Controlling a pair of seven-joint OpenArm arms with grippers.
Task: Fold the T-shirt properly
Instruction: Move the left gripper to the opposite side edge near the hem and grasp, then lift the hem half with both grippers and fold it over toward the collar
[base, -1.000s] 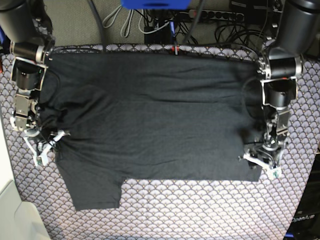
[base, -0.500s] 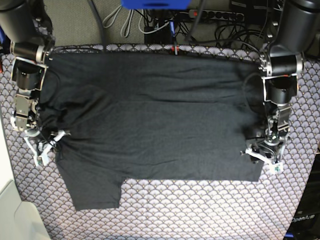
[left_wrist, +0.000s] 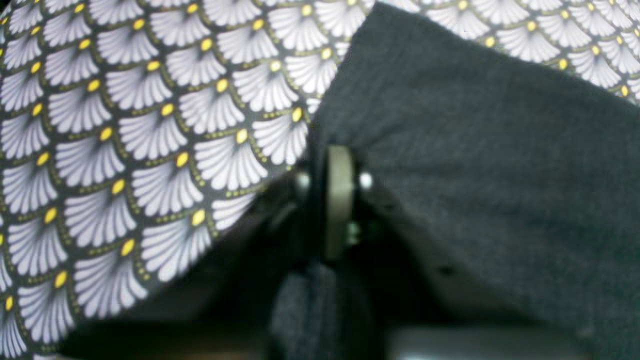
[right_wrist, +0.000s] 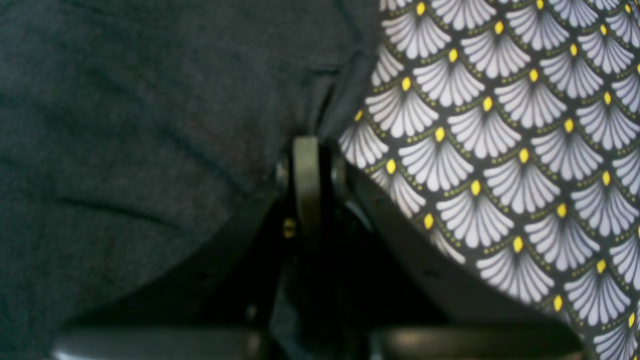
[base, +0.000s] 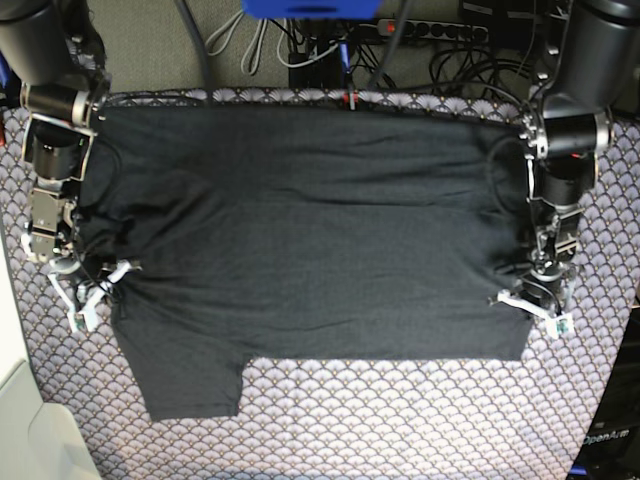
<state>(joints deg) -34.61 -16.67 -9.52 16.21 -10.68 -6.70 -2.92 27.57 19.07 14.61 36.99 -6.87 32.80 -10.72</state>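
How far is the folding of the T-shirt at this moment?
Early. The T-shirt lies spread on the patterned cloth, one sleeve sticking out at the bottom, no finished fold visible. In hand: the right hand and left hand are shut on opposite side edges. Left: lifting, folding over, tucking the sleeve.

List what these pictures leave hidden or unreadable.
- T-shirt print: no view shows it; only plain dark cloth faces up.
- Left gripper tips: left wrist view, blurred and wrapped in cloth.
- Right gripper tips: right wrist view, blurred at the cloth edge.
- Arm tops: base view, cut off by the frame.
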